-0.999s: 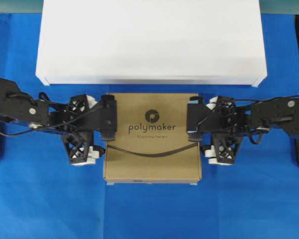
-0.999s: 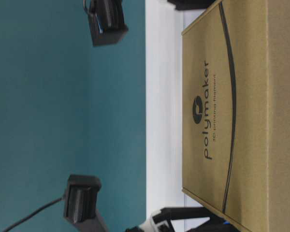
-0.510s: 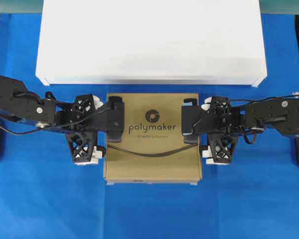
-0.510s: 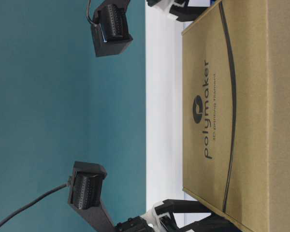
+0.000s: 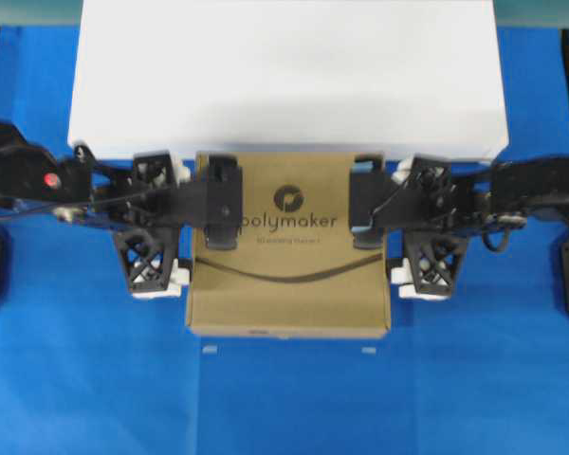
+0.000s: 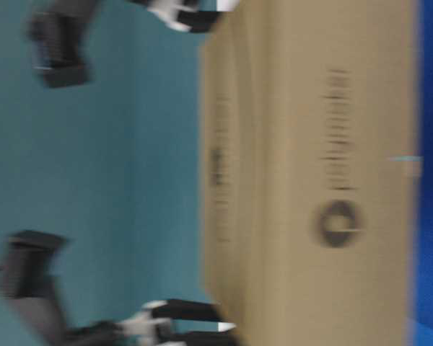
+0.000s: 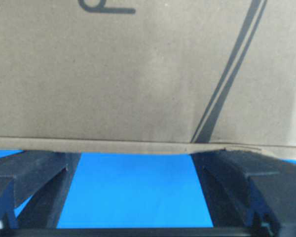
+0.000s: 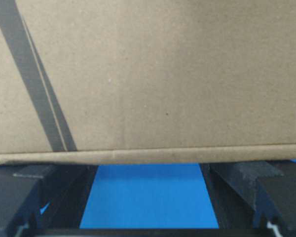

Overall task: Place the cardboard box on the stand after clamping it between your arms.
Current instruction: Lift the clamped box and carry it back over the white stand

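Cardboard box point(image 5: 289, 261) is squeezed between my left gripper point(image 5: 156, 242) and right gripper point(image 5: 427, 237) — both spread wide, fingers point(image 7: 29, 175) pressing its sides rather than pinching anything. I judge it lifted off the blue cloth point(image 5: 284, 408), its far edge beside the stand point(image 5: 289, 76). Next: raise, carry it over, keeping pressure even.

Your cardboard box point(image 5: 289, 284): brown, flat, "polymaker" logo, pressed between both arms point(image 5: 123, 204), just before white stand point(image 5: 284, 76).
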{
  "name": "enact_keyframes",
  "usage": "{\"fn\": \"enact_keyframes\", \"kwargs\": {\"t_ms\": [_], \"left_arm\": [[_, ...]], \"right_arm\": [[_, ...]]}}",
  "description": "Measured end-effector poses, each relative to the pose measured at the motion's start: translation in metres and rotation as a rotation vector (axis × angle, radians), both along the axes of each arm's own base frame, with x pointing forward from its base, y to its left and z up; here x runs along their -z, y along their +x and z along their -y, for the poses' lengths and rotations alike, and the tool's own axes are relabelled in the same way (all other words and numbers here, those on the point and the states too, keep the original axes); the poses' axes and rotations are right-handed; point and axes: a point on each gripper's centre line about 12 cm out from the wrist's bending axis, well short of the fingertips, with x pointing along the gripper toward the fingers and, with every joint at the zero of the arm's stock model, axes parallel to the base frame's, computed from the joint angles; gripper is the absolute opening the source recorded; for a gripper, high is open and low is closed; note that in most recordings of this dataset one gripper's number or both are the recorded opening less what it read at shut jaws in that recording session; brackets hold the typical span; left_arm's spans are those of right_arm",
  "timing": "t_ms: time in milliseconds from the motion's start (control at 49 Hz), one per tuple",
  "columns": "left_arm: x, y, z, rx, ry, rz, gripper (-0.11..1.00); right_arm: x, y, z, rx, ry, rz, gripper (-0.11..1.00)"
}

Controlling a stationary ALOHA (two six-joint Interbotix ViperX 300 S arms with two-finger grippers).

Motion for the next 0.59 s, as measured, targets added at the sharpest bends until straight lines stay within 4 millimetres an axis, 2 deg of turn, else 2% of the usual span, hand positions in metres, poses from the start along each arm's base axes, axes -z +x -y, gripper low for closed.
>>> {"fn": "enact_keyframes", "kwargs": {"t_ms": [163,265,591], "left_arm": [[-0.053,0.0,-0.003,-0.008,0.008,0.038,0.85],[-0.073,-0.001,-0.007,-0.02,0.011,0.053,0.85],[-0.068,0.002,-0.022,-0.035,0.03,0.027,0.85]], "right_arm": [[-0.051,-0.003,0.003,0.005,-0.001,-0.002,0.99],[-0.065,-0.004,0.006,0.008,-0.004,-0.005,0.99],[-0.064,-0.003,0.02,0.039,-0.011,-0.002,0.99]]}}
